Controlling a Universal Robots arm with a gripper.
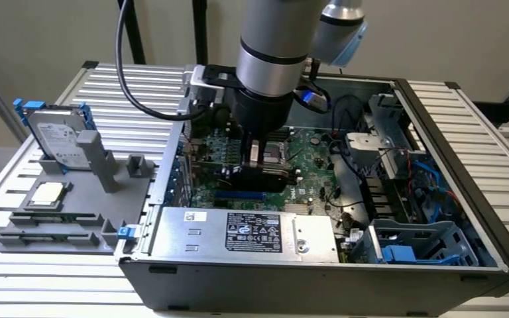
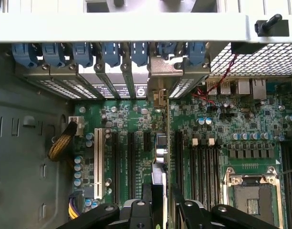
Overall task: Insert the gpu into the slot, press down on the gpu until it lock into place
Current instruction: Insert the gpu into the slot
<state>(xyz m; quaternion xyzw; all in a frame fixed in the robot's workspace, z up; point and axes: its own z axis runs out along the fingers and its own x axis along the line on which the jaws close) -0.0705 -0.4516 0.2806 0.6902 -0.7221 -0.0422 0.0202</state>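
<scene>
My gripper (image 1: 259, 164) reaches down into the open computer case and is shut on the gpu (image 1: 264, 177), a small black card held upright over the green motherboard. The bright-blue slot (image 1: 240, 196) lies just in front of the card's lower edge in the exterior view; I cannot tell whether they touch. In the wrist view the gpu (image 2: 158, 157) appears edge-on between the fingers (image 2: 147, 200) of my gripper (image 2: 161, 212). Its metal bracket (image 2: 161, 71) stands at the case's rear panel, and the slot below the card is still visible in the exterior view.
The silver labelled power supply (image 1: 246, 232) fills the case's near side. Black memory slots (image 2: 203, 157) and the square CPU socket (image 2: 253, 195) lie beside the card, and a white slot (image 2: 97, 162) sits on its other side. Blue bracket clips (image 2: 108, 52) line the rear panel. A hard drive (image 1: 56, 139) stands on a grey fixture outside the case.
</scene>
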